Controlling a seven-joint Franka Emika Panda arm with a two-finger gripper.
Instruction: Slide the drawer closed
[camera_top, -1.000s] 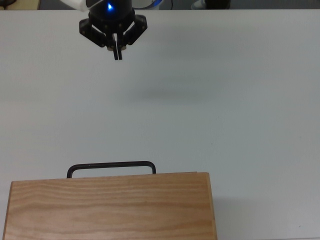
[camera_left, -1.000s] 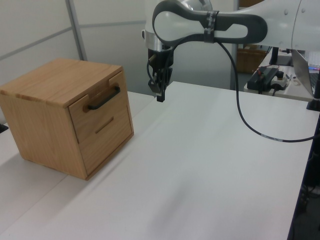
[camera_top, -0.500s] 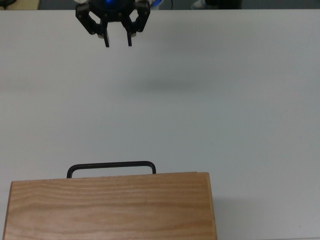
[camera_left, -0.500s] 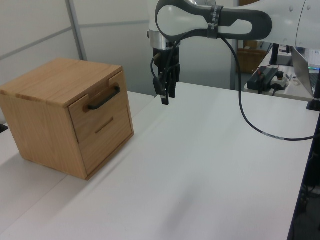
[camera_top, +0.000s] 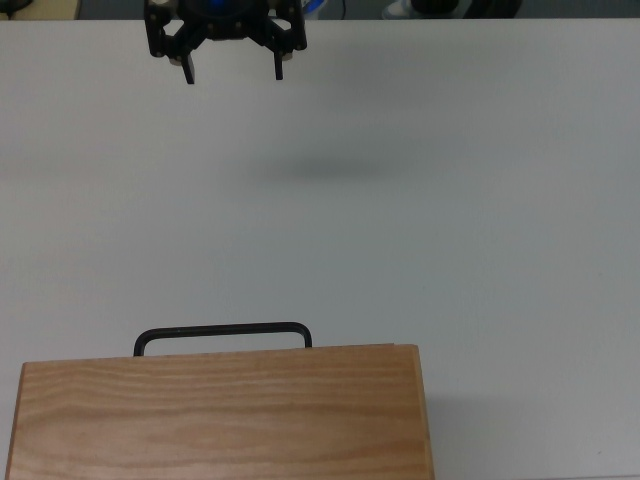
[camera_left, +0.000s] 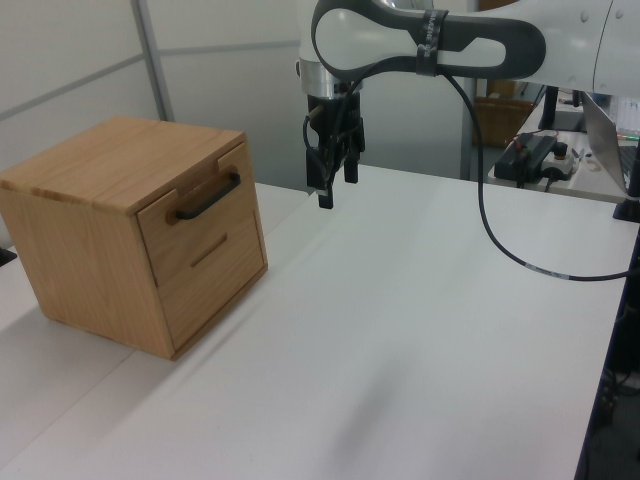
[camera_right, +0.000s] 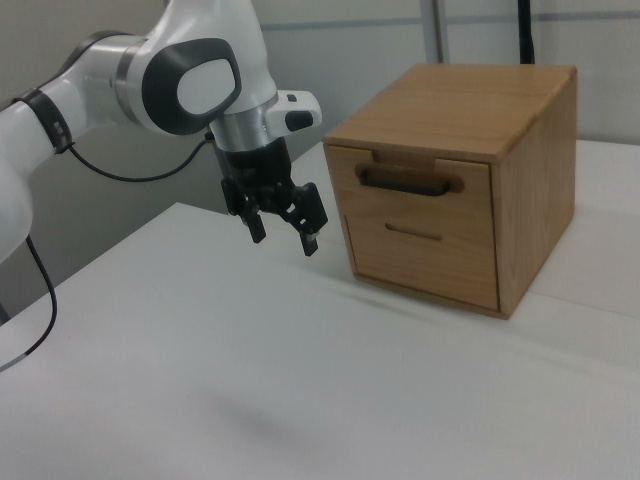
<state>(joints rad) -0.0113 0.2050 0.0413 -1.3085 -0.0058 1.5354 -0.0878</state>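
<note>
**A:** Where do we stand on the drawer (camera_left: 190, 215)?

**B:** It sits at the top of the wooden cabinet (camera_right: 520, 160), front panel flush or nearly so with the face around it. From the left view and the right view I'd judge it shut, or within a hair of it. The black handle (camera_top: 222, 333) pokes out past the cabinet top in the top view.

**A:** So little left?

**B:** By my reading, perhaps nothing, maybe a last nudge.

**A:** And the arm?

**B:** The gripper (camera_top: 234, 72) hangs above the white table (camera_left: 420, 330), well apart from the cabinet, pointing down. Fingers spread wide, holding nothing. In the right view it's off to the cabinet's left, roughly level with the handle.
</note>
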